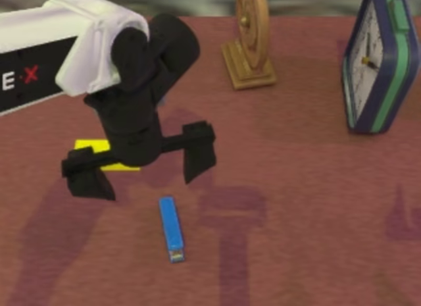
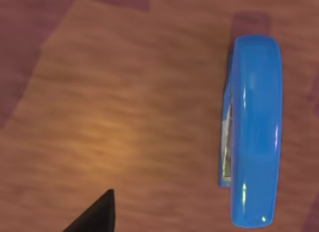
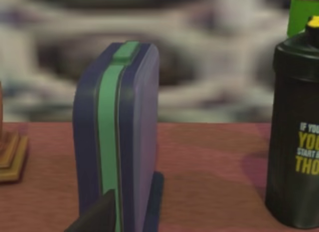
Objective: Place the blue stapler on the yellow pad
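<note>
The blue stapler [image 1: 171, 228] lies flat on the brown table, front of centre, its grey tip toward the front edge. It also shows lengthwise in the left wrist view [image 2: 254, 132]. My left gripper [image 1: 141, 166] hovers open just behind it, with nothing between its black fingers [image 1: 197, 151]. The gripper's body hides most of the yellow pad [image 1: 92, 147], which lies flat to the left. One dark fingertip [image 2: 99, 217] of the left gripper shows beside the stapler. My right arm is outside the top view. Its wrist view shows one fingertip [image 3: 99, 214], held wide like the left one.
A wooden ornament on a stepped base [image 1: 250, 46] stands at the back centre. An upright blue-and-green clock [image 1: 378, 62] stands at the back right, also close in front of the right wrist camera [image 3: 117, 137]. A black bottle [image 3: 294, 132] is beside it.
</note>
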`<action>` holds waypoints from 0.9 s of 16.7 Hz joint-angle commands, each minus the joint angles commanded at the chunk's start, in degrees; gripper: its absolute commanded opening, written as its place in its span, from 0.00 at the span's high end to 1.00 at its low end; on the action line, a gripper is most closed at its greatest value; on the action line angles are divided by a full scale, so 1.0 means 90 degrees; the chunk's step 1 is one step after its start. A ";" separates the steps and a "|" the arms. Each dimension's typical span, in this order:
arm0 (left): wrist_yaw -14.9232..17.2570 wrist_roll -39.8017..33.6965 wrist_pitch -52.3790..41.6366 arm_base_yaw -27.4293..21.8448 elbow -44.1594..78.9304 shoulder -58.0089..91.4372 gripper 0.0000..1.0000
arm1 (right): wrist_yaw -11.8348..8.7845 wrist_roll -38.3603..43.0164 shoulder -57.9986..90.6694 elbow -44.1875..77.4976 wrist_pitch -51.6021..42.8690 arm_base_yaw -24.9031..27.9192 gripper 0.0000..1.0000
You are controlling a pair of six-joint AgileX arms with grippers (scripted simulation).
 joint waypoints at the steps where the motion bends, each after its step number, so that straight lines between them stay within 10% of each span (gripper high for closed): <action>1: -0.0001 -0.0123 -0.0144 -0.0086 0.0214 0.0253 0.00 | 0.0000 0.0000 0.0000 0.0000 0.0000 0.0000 0.00; 15: 0.0001 -0.0291 0.0668 -0.0206 -0.0110 0.0991 0.00 | 0.0000 0.0000 0.0000 0.0000 0.0000 0.0000 0.00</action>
